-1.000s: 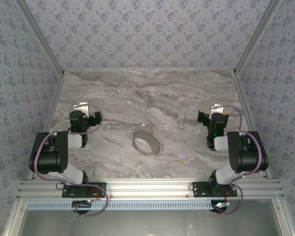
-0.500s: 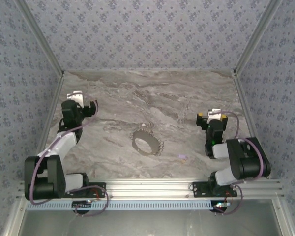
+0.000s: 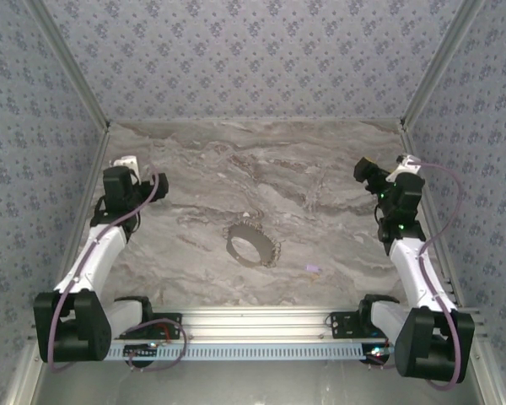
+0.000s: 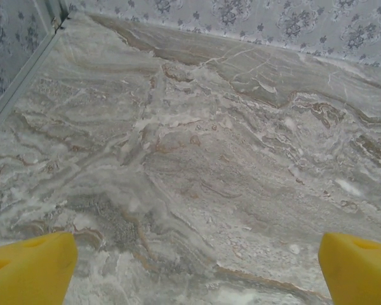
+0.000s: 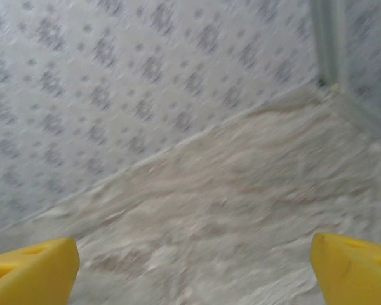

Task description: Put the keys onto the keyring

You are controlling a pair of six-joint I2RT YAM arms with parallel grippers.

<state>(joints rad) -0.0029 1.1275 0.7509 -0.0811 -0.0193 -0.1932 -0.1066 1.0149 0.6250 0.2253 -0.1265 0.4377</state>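
Keyring [image 3: 253, 245]: flat at mid-desk [image 3: 320, 169], jagged fringe on part of its rim.
Key [image 3: 313, 269]: tiny, lilac, on the desk right of the ring, apart from it.
Left tool [image 4: 197, 270]: yellow fingers [image 4: 28, 267] spread wide, nothing held (bare desk beneath).
Right tool [image 5: 193, 267]: likewise wide, empty, facing the far right corner.

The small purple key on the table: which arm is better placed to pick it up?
Probably the right. The key lies much nearer the right arm than the left arm. Both sets of jaws are open and empty.
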